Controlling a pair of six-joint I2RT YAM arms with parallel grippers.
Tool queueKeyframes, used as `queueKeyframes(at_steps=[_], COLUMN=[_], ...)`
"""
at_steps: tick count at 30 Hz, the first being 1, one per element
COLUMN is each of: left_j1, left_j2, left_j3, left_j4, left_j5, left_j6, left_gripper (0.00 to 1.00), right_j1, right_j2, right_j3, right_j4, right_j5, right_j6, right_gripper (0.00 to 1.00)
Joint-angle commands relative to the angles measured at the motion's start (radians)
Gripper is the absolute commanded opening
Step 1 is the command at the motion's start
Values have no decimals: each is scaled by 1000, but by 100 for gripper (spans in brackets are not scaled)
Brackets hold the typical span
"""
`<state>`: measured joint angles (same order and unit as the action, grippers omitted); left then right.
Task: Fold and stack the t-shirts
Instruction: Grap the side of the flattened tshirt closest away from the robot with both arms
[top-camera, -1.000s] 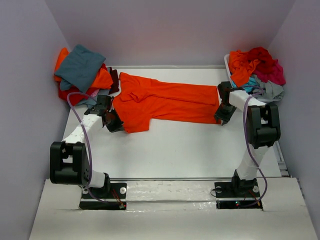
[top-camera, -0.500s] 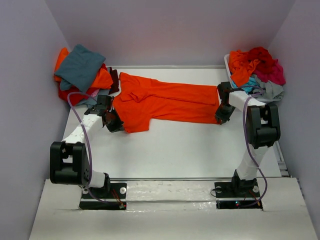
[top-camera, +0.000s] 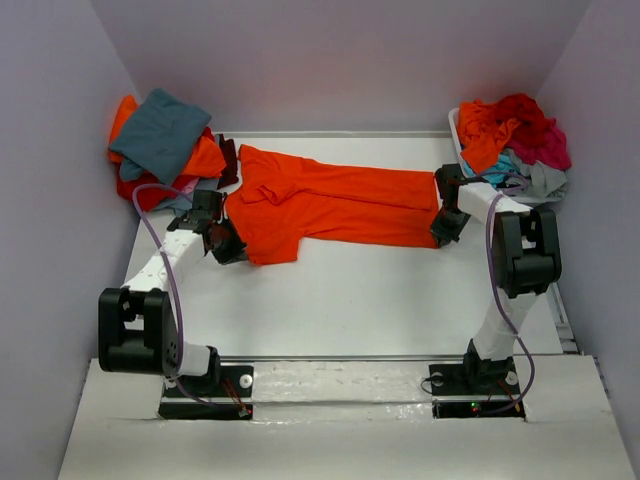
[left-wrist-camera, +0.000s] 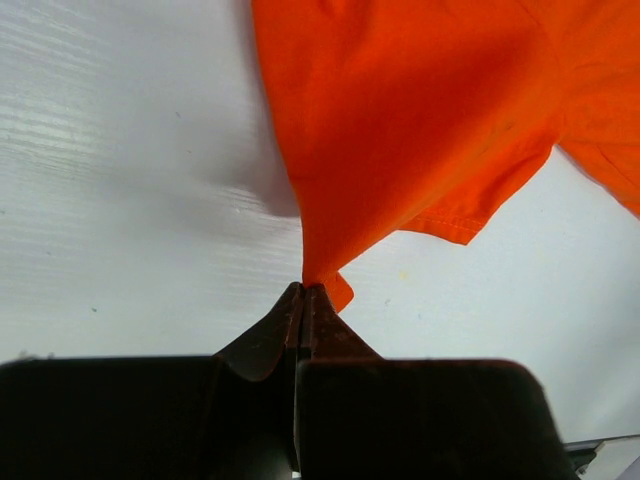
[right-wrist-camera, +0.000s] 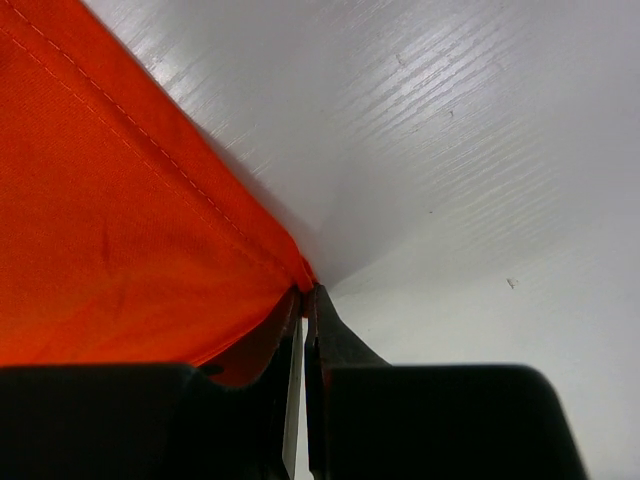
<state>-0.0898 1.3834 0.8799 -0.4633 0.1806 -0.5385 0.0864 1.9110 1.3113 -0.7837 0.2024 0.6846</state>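
Note:
A bright orange t-shirt (top-camera: 330, 205) lies spread lengthwise across the far half of the white table (top-camera: 350, 290), folded into a long band with one sleeve pointing toward me at the left. My left gripper (top-camera: 228, 247) is shut on the shirt's left corner (left-wrist-camera: 330, 285), which rises from the closed jaws. At the shirt's right end, my right gripper (top-camera: 445, 228) is shut on the hem corner (right-wrist-camera: 300, 275). More t-shirts sit in two heaps: a folded pile topped by a teal-grey one (top-camera: 160, 130) at the back left, and a loose heap (top-camera: 510, 135) at the back right.
A white plastic bin (top-camera: 456, 125) holds the loose heap at the back right. Grey walls close in the table on three sides. A purple cable loops off each arm. A metal rail runs along the near table edge above the arm bases.
My right gripper has closed its fingers onto the hem corner of the orange t-shirt. The left gripper has kept its grip and barely moved.

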Motion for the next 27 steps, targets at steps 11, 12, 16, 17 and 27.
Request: queueKeyframes(at_steps=[11, 12, 16, 17, 27], left_j1=[4, 4, 4, 4, 4], left_j2=[-110, -113, -122, -124, -138], left_j3=[-41, -41, -25, -25, -18], left_j4=[-28, -31, -43, -44, -52], left_j5=[-16, -18, -27, -29, -29], left_j6=[20, 21, 22, 22, 22], left_gripper=[6, 6, 6, 6, 6], right_j1=[-19, -19, -19, -19, -19], right_j2=[3, 5, 5, 5, -15], right_j3=[-35, -35, -34, -34, -38], right_j4=[11, 11, 12, 12, 8], right_j5=[-80, -83, -90, -92, -103], right_j6=[-40, -40, -40, -40, -46], right_gripper=[7, 7, 7, 7, 7])
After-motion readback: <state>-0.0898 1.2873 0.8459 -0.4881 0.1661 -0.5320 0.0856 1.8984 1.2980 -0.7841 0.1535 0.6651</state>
